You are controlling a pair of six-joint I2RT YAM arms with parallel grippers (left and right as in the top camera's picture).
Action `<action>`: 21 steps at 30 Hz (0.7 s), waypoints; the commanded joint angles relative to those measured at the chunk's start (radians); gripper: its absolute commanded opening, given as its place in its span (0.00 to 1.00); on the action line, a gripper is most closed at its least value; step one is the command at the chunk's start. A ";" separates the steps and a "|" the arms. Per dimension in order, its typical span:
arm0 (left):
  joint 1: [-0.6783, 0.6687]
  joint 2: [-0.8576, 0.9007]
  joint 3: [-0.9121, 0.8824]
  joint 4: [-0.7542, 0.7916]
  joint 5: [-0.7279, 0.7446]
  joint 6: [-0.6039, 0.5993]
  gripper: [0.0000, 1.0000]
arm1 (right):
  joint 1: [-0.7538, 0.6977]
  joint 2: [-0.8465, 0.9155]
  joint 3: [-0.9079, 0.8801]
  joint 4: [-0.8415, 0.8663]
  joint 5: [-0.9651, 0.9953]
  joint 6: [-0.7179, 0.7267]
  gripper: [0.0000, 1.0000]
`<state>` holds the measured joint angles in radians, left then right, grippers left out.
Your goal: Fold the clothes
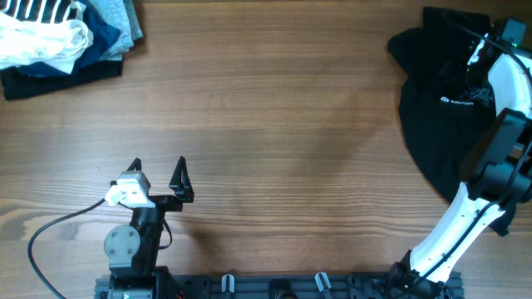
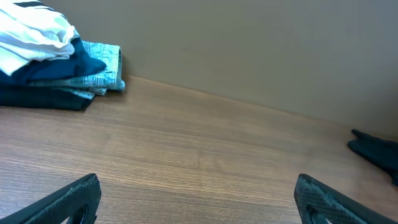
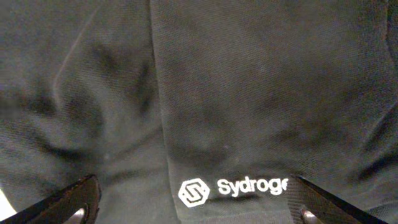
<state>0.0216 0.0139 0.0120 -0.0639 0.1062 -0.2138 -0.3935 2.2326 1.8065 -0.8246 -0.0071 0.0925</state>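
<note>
A black garment [image 1: 432,116] with a small white logo lies crumpled at the table's right edge. It fills the right wrist view [image 3: 205,93], where the white "Sydroge" logo [image 3: 233,188] shows between the fingers. My right gripper [image 3: 193,208] is open, just above the fabric near the logo, holding nothing; in the overhead view it sits over the garment's far right part [image 1: 475,62]. My left gripper [image 1: 158,170] is open and empty over bare wood near the front left [image 2: 196,205].
A pile of folded clothes [image 1: 62,37], white, blue and black, sits at the back left corner, also in the left wrist view [image 2: 53,62]. A black cable [image 1: 50,232] loops beside the left arm's base. Wooden table [image 1: 274,124] lies between.
</note>
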 commanded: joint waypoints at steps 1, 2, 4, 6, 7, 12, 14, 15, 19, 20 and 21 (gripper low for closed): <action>0.003 -0.007 -0.006 -0.001 0.012 0.020 1.00 | 0.003 -0.006 -0.039 0.017 -0.020 0.013 0.95; 0.003 -0.007 -0.006 -0.001 0.013 0.020 1.00 | 0.003 -0.004 -0.048 0.026 -0.020 0.014 0.94; 0.003 -0.007 -0.006 -0.001 0.012 0.020 1.00 | 0.003 -0.003 -0.068 0.047 -0.020 0.015 0.91; 0.003 -0.007 -0.006 -0.001 0.013 0.020 1.00 | 0.003 -0.003 -0.083 0.065 -0.020 0.015 0.86; 0.003 -0.007 -0.006 -0.001 0.013 0.020 1.00 | 0.003 -0.003 -0.086 0.071 -0.020 0.015 0.84; 0.003 -0.007 -0.006 -0.001 0.013 0.020 1.00 | 0.003 0.002 -0.100 0.096 -0.011 0.013 0.76; 0.003 -0.007 -0.006 -0.001 0.012 0.020 1.00 | 0.003 0.007 -0.102 0.099 0.009 0.013 0.73; 0.003 -0.007 -0.006 -0.001 0.012 0.020 1.00 | 0.003 0.009 -0.103 0.101 0.016 0.012 0.73; 0.003 -0.007 -0.006 -0.001 0.012 0.020 1.00 | 0.005 0.026 -0.106 0.106 0.014 0.012 0.73; 0.003 -0.007 -0.006 -0.001 0.013 0.020 1.00 | 0.005 0.029 -0.106 0.107 0.014 0.012 0.73; 0.003 -0.007 -0.006 -0.001 0.013 0.020 1.00 | 0.005 0.035 -0.106 0.108 0.014 0.012 0.73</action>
<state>0.0216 0.0139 0.0120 -0.0639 0.1062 -0.2134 -0.3927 2.2337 1.7096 -0.7227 -0.0097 0.1040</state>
